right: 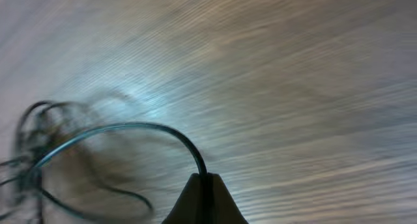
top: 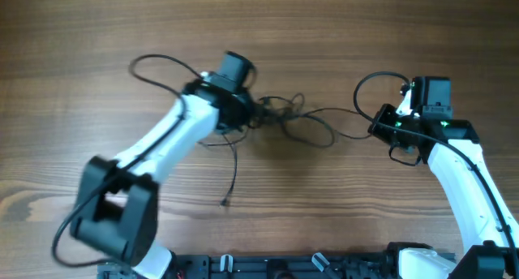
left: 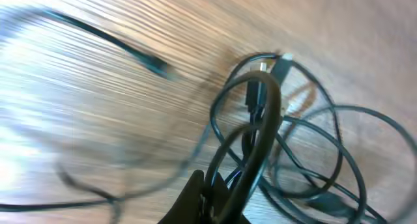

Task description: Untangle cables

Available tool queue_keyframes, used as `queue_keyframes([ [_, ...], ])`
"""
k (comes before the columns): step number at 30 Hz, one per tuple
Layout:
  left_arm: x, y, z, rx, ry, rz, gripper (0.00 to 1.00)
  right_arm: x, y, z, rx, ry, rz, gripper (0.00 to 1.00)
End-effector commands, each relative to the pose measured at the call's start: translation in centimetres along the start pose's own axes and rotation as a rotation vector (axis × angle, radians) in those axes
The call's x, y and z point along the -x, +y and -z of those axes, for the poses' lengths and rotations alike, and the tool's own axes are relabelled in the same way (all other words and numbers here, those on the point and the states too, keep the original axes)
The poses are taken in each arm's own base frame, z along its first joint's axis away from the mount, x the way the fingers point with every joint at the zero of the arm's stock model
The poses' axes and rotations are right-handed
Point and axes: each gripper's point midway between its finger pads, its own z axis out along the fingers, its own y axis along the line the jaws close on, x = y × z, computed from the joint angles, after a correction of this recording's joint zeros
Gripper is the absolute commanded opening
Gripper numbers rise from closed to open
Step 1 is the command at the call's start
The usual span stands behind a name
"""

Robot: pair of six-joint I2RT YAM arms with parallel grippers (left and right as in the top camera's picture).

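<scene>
Thin black cables lie in a loose tangle at the middle of the table, with loops spreading right and one strand trailing down to a small plug end. My left gripper is shut on the left side of the tangle; the left wrist view shows loops and a plug just past the fingers. My right gripper is shut on a single strand at the right end; in the right wrist view that strand arcs away from the fingers toward the blurred bunch.
The wooden table fills the view. A thicker black arm cable loops at the upper left, another arcs beside the right arm. The robot base frame runs along the front edge.
</scene>
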Motion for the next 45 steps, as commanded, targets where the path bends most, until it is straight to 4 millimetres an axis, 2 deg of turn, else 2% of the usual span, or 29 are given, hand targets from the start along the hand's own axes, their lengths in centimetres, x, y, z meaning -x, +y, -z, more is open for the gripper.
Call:
queue_keyframes([
  [1, 4.5, 4.9, 4.2, 0.061, -0.116, 0.031, 0.04, 1.0, -3.6, 0.6, -0.203, -0.073, -0.049, 0.04],
  [6, 8.3, 11.3, 7.7, 0.097, -0.187, 0.207, 0.04, 0.9, -5.2, 1.0, -0.287, -0.096, -0.147, 0.04],
  [10, 9.6, 14.8, 8.8, 0.119, -0.206, 0.313, 0.04, 0.6, -6.2, 1.3, -0.34, -0.11, -0.231, 0.04],
  [13, 10.2, 16.6, 9.2, 0.135, -0.215, 0.364, 0.04, 0.3, -7.1, 1.6, -0.387, -0.122, -0.288, 0.04],
  [20, 10.6, 17.8, 9.5, 0.142, -0.225, 0.397, 0.04, 0.2, -9.1, 2.6, -0.498, -0.175, -0.387, 0.04],
  [25, 10.5, 17.7, 9.5, 0.138, -0.219, 0.397, 0.04, 0.5, -9.3, 2.6, -0.486, -0.19, -0.431, 0.05],
  [27, 10.1, 17.2, 9.3, 0.117, -0.198, 0.394, 0.06, 1.2, -8.3, 2.1, -0.431, -0.189, -0.383, 0.09],
  [28, 10.0, 16.9, 9.2, 0.104, -0.188, 0.391, 0.17, 1.5, -7.8, 1.9, -0.403, -0.185, -0.355, 0.18],
  [29, 9.8, 16.5, 9.2, 0.089, -0.179, 0.385, 0.41, 1.8, -6.8, 1.5, -0.351, -0.172, -0.313, 0.31],
  [30, 9.7, 16.0, 9.1, 0.077, -0.17, 0.376, 0.53, 2.0, -5.6, 1.1, -0.287, -0.157, -0.265, 0.37],
  [32, 9.3, 15.1, 8.9, 0.067, -0.16, 0.353, 0.64, 2.4, -3.0, 0.6, -0.151, -0.126, -0.164, 0.47],
  [33, 9.1, 14.6, 8.7, 0.064, -0.155, 0.337, 0.67, 2.4, -1.8, 0.4, -0.087, -0.11, -0.126, 0.49],
  [36, 8.5, 12.3, 8.3, 0.042, -0.146, 0.244, 0.68, 2.2, 0.1, 0.3, 0.015, -0.084, -0.092, 0.52],
  [41, 6.4, 7.2, 7.4, -0.012, -0.128, 0.035, 0.66, 2.0, 0.4, 0.3, 0.032, -0.071, -0.087, 0.52],
  [43, 4.2, 3.7, 6.7, -0.043, -0.109, -0.13, 0.65, 1.9, 0.3, 0.3, 0.029, -0.065, -0.087, 0.52],
  [45, 2.6, 1.8, 6.1, -0.06, -0.087, -0.2, 0.65, 1.8, 0.3, 0.3, 0.028, -0.063, -0.088, 0.52],
])
